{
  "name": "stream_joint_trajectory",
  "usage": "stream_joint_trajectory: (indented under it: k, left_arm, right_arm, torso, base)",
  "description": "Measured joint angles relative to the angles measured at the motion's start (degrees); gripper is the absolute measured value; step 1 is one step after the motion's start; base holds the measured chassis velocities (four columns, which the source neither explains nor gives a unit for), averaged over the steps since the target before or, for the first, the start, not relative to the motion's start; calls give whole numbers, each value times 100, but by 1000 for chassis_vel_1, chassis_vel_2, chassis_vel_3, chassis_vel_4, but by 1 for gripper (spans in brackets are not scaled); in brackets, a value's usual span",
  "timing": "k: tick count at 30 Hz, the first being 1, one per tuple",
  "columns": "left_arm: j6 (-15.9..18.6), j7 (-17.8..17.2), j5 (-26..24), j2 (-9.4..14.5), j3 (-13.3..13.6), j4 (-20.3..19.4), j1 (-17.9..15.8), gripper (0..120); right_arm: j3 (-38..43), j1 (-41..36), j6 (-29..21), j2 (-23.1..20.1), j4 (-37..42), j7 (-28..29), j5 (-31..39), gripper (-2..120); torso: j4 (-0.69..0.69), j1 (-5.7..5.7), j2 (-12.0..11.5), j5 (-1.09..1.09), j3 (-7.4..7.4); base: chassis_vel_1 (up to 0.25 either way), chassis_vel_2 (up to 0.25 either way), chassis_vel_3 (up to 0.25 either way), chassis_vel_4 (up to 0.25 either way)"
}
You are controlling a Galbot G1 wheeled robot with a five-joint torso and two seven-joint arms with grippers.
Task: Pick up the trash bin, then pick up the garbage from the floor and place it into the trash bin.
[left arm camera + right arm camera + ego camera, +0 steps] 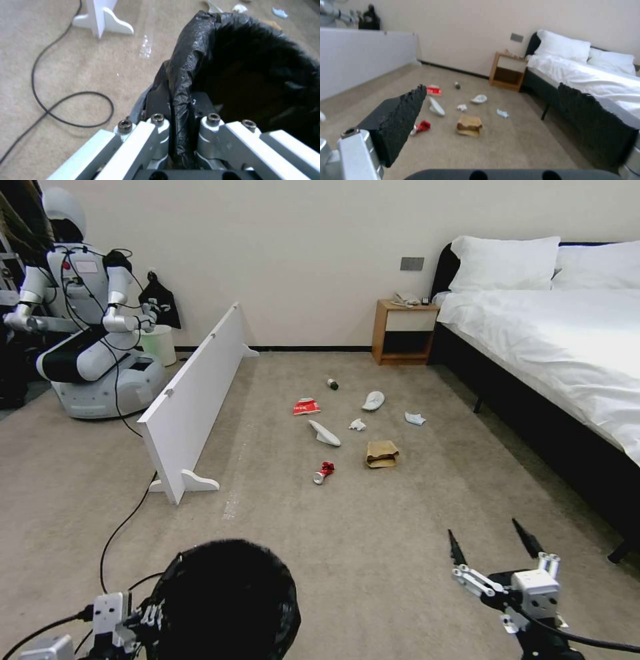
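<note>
Litter (353,430) lies scattered on the carpet at twelve o'clock in the head view, with the trash bin (227,600) at seven. Left wrist view: the left pincer (181,130) pinches the bin's bagged rim, likely for carrying. Right wrist view: the right pincer (493,125) hangs spread, facing the litter.

The left gripper (181,140) has pale silver-white linkage bars joined by round pivots, each set with a dark hex-socket screw, and its fingers (158,100) are flat and black. A boxy white wrist block sits behind it, with black cables running off it. The right gripper (492,545) carries two slim black fingers (398,120) tapering to points, their inner faces ridged like fine teeth, on silver links and a white cube-shaped housing with a black cable.
</note>
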Motion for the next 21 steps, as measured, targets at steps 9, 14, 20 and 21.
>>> stream_joint_trajectory:
  k: [9, 14, 20, 21]
  left_arm:
    - [233, -460, -447, 222, -94, -39, -467, 5]
    - [271, -491, -506, 306, -115, -31, -546, 5]
    - [271, -521, -650, 461, -250, 21, -747, 5]
    - [271, -521, -650, 461, -250, 21, -747, 5]
  right_arm:
    - [-100, -90, -24, -88, -148, 2, -61, 100]
    - [-232, -109, 127, -128, -297, -45, -52, 100]
    - [-407, -118, 179, -181, -433, -104, -25, 100]
    - [-407, -118, 179, -181, -433, -104, -25, 100]
  torso:
    - [-3, 0, 0, -2, 0]
    - [0, 0, 0, -2, 0]
    - [0, 0, 0, -2, 0]
    - [0, 0, 0, -2, 0]
  base:
    - [0, 0, 0, 0]
    - [0, 0, 0, 0]
    - [0, 0, 0, 0]
    - [0, 0, 0, 0]
